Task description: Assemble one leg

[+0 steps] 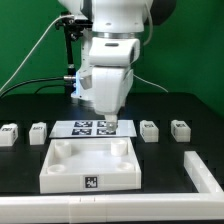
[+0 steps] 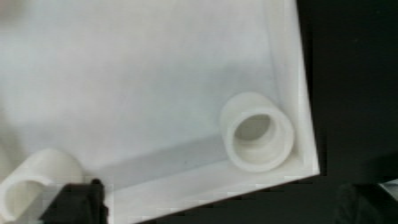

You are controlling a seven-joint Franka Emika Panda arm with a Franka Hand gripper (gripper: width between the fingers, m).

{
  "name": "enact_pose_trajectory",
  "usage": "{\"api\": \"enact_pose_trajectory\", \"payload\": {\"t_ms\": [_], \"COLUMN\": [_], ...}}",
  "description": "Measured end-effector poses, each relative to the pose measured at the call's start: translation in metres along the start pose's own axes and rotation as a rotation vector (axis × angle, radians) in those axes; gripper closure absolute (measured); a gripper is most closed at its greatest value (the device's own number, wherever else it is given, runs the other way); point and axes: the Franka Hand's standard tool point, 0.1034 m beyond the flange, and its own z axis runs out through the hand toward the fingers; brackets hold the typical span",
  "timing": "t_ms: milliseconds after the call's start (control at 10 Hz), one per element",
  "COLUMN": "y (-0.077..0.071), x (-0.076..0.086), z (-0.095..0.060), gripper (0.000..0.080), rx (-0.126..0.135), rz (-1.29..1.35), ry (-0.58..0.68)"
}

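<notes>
Four small white legs with marker tags stand in a row on the black table: two on the exterior view's left [image 1: 10, 134] [image 1: 38, 131] and two on its right [image 1: 149, 130] [image 1: 180, 128]. The large white recessed panel [image 1: 90, 163] lies in front of them. My gripper [image 1: 110, 123] hangs low over the far edge of the panel, between the two pairs of legs. In the wrist view the gripper [image 2: 228, 206] is open and empty, with its dark fingers [image 2: 71, 200] far apart. Below it I see the panel [image 2: 143, 80] and a round corner socket [image 2: 260, 135]. No leg shows in the wrist view.
The marker board [image 1: 78, 127] lies behind the panel, under the arm. A long white bar [image 1: 206, 172] lies at the exterior view's right. A white rail [image 1: 100, 207] runs along the table's front edge. A dark stand with cables [image 1: 68, 60] is behind the arm.
</notes>
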Motion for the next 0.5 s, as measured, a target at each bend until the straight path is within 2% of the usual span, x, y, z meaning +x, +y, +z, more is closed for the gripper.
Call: {"api": "enact_pose_trajectory", "payload": {"t_ms": [200,400,500], "y": [-0.001,-0.001,-0.015], "x": [0.000,-0.001,-0.013], "z": [0.001,0.007,0.015], "gripper": [0.0150,0.0150,0.0150], "rx": [0.002,-0.009,0.010], "rz": [-0.001,-0.064,-0.144], "ry": [0.000,0.006,0.003]}}
